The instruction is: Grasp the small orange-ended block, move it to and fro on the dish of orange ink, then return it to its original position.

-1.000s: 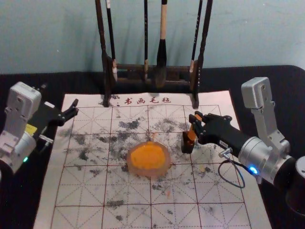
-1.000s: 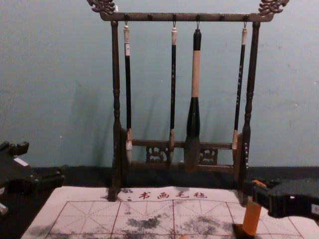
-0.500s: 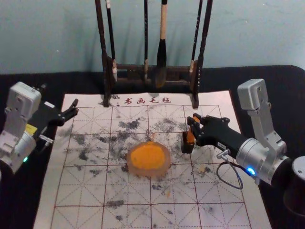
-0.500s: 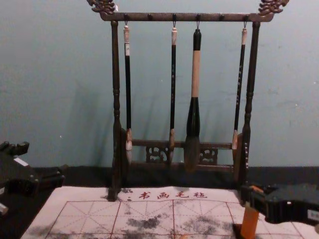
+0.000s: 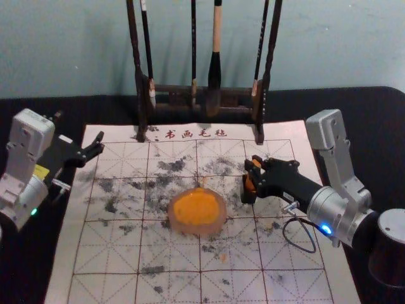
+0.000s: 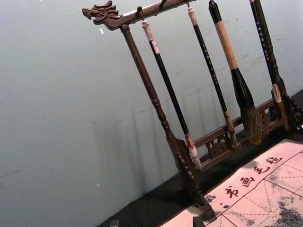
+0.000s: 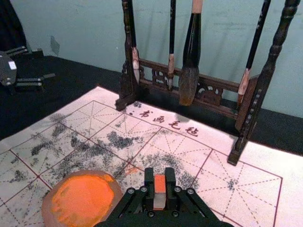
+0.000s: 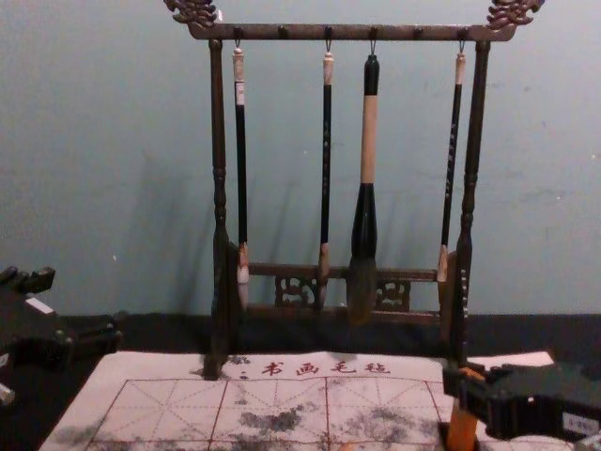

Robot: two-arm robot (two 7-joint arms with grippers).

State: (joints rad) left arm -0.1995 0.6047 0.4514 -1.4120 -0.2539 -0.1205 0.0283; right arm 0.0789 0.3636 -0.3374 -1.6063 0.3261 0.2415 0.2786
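Blue-green wall (image 5: 69, 50), faint shadows (image 8: 160, 216) on it, black tabletop (image 5: 357, 126), dark wooden rack (image 8: 300, 32)

From where I'm standing I can read four dark-red Chinese characters, 书画毛毡 (image 5: 196, 133), in a single row on the pale mat (image 5: 114, 253). They sit just inside its far edge, about midway between the two far corners, and run left to right. On the brushes I can't make anything out: the leftmost brush (image 8: 241, 178) carries a pale label (image 8: 239, 93) near its top, and the second brush (image 8: 326, 188) and the rightmost brush (image 8: 450, 178) have tiny pale writing down their dark handles, all too small to read.
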